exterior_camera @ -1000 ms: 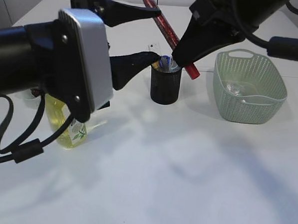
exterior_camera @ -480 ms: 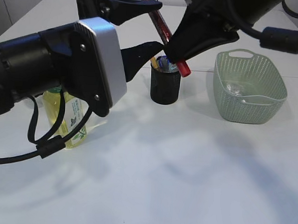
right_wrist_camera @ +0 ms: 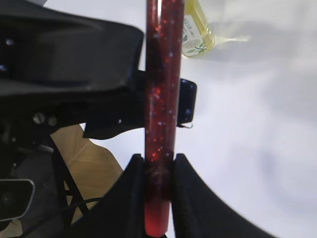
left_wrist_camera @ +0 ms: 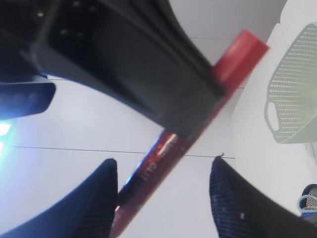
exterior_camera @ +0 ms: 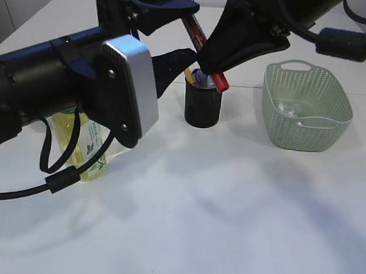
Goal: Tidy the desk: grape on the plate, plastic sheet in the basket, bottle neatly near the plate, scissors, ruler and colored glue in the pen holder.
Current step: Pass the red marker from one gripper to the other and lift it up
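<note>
The left arm's housing has swung toward the middle of your exterior view and now hides less of the yellow bottle (exterior_camera: 83, 145), which stands on the desk (exterior_camera: 227, 225) at the left. The left tool (exterior_camera: 170, 32) waits with its jaws wide apart and holds nothing; in its wrist view the red tube passes between its fingers (left_wrist_camera: 101, 198) without a grip. The green basket (exterior_camera: 307, 107) at the right already contains a clear crumpled item, probably the plastic sheet. The black mesh pen holder (exterior_camera: 203, 104) stands at centre with a pencil-like item and blue handles showing at its rim. The right tool (exterior_camera: 212, 68) is clamped on the colored glue (exterior_camera: 192, 24), a red glitter tube. Over the last second you have carried the tube leftward and steepened it, so its lower end (exterior_camera: 219, 82) now lines up with the holder's rim in the picture but is still high above it. Judged from this, a handover is nearly ready: close the left tool on the tube, then release the right. No plate or grape is visible.
</note>
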